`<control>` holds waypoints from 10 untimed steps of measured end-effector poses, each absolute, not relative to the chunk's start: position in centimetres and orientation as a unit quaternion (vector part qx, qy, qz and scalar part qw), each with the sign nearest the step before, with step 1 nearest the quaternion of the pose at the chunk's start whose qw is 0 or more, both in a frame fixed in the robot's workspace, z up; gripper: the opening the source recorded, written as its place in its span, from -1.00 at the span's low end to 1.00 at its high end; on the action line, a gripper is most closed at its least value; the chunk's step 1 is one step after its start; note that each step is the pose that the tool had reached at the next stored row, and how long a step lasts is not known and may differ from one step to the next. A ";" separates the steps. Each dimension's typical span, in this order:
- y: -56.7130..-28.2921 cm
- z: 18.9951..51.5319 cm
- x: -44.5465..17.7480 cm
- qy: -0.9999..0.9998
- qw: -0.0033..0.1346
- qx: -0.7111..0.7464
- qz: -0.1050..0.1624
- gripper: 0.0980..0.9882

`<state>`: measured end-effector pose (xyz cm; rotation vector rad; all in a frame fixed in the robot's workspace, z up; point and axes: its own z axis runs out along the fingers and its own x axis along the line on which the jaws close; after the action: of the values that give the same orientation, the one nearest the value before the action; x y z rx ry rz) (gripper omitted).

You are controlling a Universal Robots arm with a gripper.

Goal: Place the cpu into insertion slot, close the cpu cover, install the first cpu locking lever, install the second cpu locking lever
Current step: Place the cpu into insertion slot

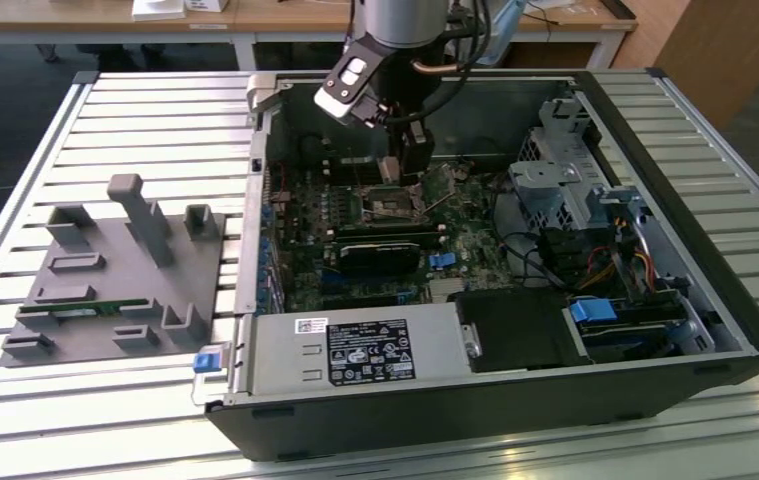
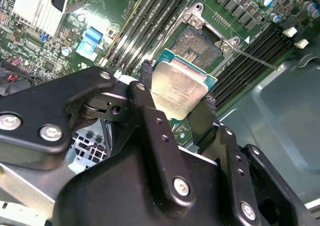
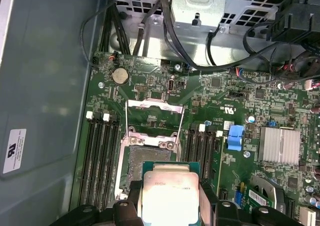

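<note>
Presently the end effector (image 2: 177, 91) is clamped on the cpu (image 3: 169, 191), one finger (image 2: 145, 76) on each of two opposite edges. The chip hangs above the motherboard (image 1: 376, 245) inside the open case (image 1: 486, 420) on the tabletop (image 1: 152, 110), toward the case's far wall. In the first wrist view it overlaps one edge of the insertion slot (image 3: 149, 155) and appears clear of it, not seated. The cpu cover (image 3: 155, 103) stands raised at the slot's opposite edge, its window open. A thin locking lever (image 2: 255, 58) juts away from one slot corner.

Step in hand, as judged: placing the chip. Good practice is to centre it over the dark socket, keep it level, match its corner mark to the slot's, and lower it straight without sliding across the contacts. The raised cover and lever should be kept clear.

Orientation: the metal top faces up, away from the board. The edges look parallel to the slot's rim in both wrist views. Being square, the chip has no long axis.
</note>
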<state>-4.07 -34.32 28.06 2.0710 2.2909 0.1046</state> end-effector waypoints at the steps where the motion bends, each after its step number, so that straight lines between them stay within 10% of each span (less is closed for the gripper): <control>1: -34.3 28.1 -4.1 0.741 0.026 0.670 0.034 -0.01; 10: -34.3 27.9 -4.1 0.739 0.026 0.672 0.034 -0.01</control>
<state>-4.07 -34.32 27.86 2.0784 2.2839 0.1047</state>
